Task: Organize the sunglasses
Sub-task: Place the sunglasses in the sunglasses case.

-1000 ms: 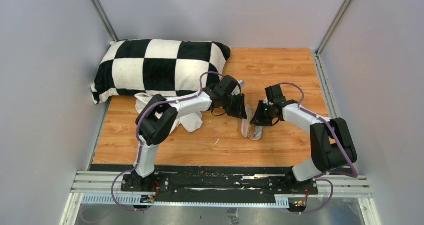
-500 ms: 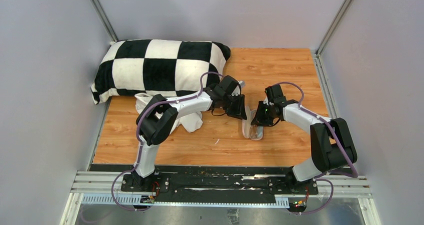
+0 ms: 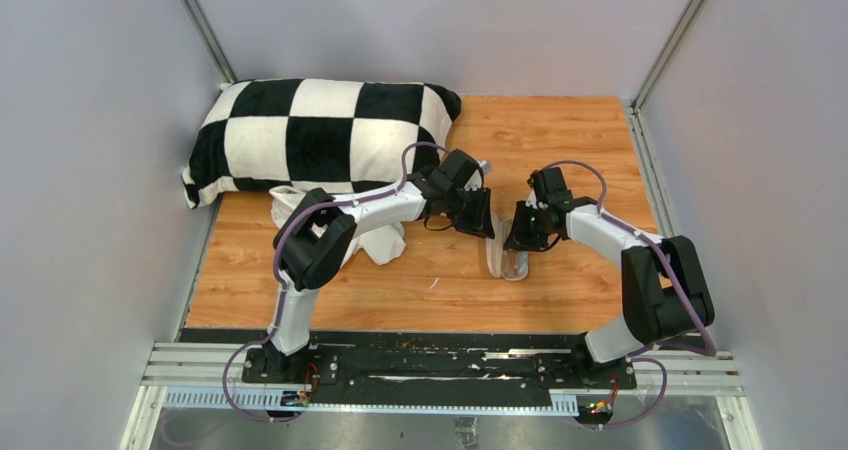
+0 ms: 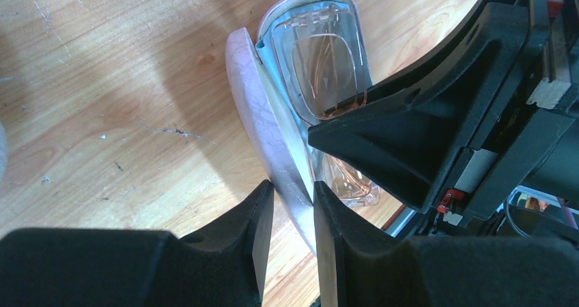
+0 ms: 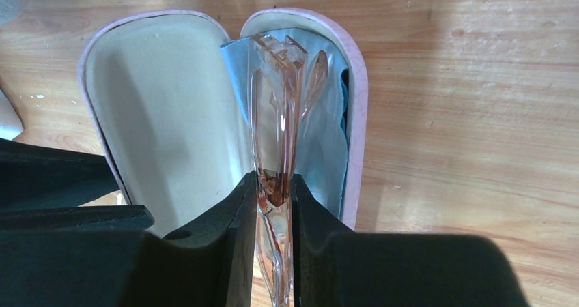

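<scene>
The left gripper [image 4: 293,205] has its two black fingers closed to a narrow gap on the upright lid of the pink oblong clamshell case [image 4: 256,102], one finger on the pink outside and one on the inner side. The case stands open on the wooden table [image 3: 560,140], near its middle, with a bare cream-lined half [image 5: 164,102] and a second half lined with a small light-blue cloth [image 5: 321,143].

The right gripper [image 5: 273,191] is pinched on the sunglasses [image 5: 276,102], a folded pair that look translucent pinkish-amber here. Its jaws are nearly together with the frame between them. The glasses stand on edge inside the cloth-lined half, over the blue cloth; whether they rest on it cannot be told.

A black-and-white chequered pillow [image 3: 320,135] lies at the table's far left corner, well apart from the case.
</scene>
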`<state>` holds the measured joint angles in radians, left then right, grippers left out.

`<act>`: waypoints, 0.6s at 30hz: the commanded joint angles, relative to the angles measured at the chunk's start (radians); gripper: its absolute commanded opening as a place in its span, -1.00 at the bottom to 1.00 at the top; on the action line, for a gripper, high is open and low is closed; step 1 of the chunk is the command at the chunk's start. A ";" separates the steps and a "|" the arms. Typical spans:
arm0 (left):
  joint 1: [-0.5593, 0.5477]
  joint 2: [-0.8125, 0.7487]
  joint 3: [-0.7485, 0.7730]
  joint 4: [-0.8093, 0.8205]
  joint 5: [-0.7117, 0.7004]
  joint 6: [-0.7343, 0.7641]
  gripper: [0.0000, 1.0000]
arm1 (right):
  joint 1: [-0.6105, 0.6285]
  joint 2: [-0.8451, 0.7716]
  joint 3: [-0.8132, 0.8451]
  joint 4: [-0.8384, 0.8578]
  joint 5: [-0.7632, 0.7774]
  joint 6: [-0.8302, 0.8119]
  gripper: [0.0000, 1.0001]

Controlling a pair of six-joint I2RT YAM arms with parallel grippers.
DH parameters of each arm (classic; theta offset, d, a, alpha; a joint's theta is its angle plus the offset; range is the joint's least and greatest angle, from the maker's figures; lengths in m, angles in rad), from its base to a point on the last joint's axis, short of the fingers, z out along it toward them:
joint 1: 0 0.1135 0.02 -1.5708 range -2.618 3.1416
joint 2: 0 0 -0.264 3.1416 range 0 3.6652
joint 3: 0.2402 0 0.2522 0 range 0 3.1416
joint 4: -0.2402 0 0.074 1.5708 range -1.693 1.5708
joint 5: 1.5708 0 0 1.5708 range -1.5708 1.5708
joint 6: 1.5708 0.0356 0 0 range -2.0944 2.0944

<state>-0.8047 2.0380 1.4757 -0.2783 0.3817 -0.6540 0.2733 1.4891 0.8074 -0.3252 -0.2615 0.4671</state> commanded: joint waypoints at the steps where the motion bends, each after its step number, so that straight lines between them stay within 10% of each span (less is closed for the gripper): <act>1: -0.005 0.027 0.025 -0.007 0.006 0.017 -0.35 | -0.014 0.001 0.036 -0.049 0.005 -0.068 -0.56; 18: -0.005 0.031 0.028 -0.011 0.014 0.018 -0.35 | -0.014 0.069 0.057 -0.041 0.000 -0.138 -0.42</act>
<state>-0.8047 2.0483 1.4807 -0.2802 0.3813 -0.6464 0.2718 1.5314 0.8448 -0.3439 -0.2626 0.3740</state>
